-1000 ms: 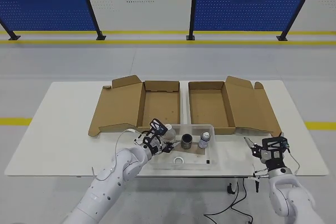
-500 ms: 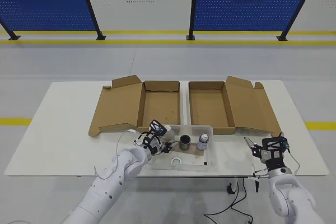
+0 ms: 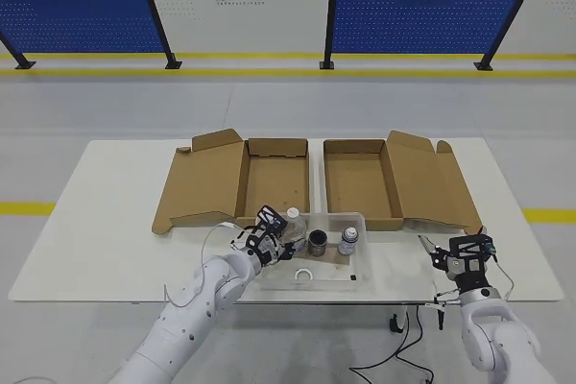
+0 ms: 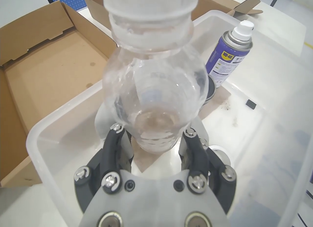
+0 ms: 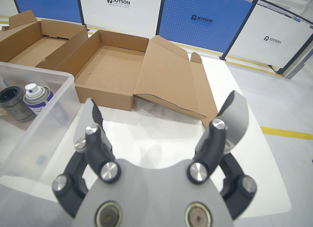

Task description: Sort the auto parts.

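1. The table [image 3: 96, 240] carries all items. Two open cardboard boxes lie side by side along its far half: the left box [image 3: 274, 182] and the right box [image 3: 360, 182]. Both show bare floors.

2. The clear plastic bin [image 4: 276, 49] sits just in front of the boxes, between the two arms. The parts to be sorted are in it.

3. The left gripper [image 4: 152, 130] is inside the bin at the end nearest the left box. Its fingers [image 4: 116, 130] are pressed against opposite sides of the clear bottle [image 4: 156, 83], low on the body, with the bottle upright and the cap uppermost. You cannot tell whether the base is off the bin floor.

4. The right gripper [image 5: 163, 101] hangs over bare table beside the bin, with its jaws spread wide and nothing between them.

5. Handling, by judgement: the bottle looks nearly empty, so treat it as light. The thin wall will likely flex and the smooth plastic may slip. Grip the straight lower body, not the tapered shoulder, and use moderate force. A low grip leaves the top free to sway, so avoid sudden tilts.

6. The remaining parts in the bin are a dark metal cylinder [image 5: 11, 101], a spray can [image 4: 228, 54] just beside it, a small ring [image 3: 305, 276] and a small black piece [image 4: 251, 103].
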Tool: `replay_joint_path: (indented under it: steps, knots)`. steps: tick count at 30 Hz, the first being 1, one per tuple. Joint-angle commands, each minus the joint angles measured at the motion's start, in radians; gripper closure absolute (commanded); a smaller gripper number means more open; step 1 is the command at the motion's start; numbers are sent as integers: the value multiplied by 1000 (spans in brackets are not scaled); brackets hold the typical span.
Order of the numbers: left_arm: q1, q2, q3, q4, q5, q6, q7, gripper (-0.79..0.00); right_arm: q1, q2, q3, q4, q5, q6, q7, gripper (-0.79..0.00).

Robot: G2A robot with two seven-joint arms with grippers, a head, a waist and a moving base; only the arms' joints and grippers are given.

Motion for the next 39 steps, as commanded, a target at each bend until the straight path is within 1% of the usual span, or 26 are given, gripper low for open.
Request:
replay_joint_path:
  steps: [1, 8, 19, 25, 33, 39]
  knots:
    - [2, 0, -1, -3, 4, -2, 3, 0, 0, 0, 0, 0, 0, 0, 0, -785]
    - [13, 4, -9, -28, 29, -23, 19, 0, 0, 0, 0, 0, 0, 0, 0, -785]
    - [48, 17, -50, -114, 19, -66, 13, 0, 0, 0, 0, 0, 0, 0, 0, -785]
    - [83, 30, -91, -200, 8, -97, -15, 0, 0, 0, 0, 0, 0, 0, 0, -785]
    - [161, 50, -144, -333, -10, -148, -80, 0, 0, 0, 0, 0, 0, 0, 0, -785]
    - [211, 63, -168, -398, -13, -185, -113, 0, 0, 0, 0, 0, 0, 0, 0, -785]
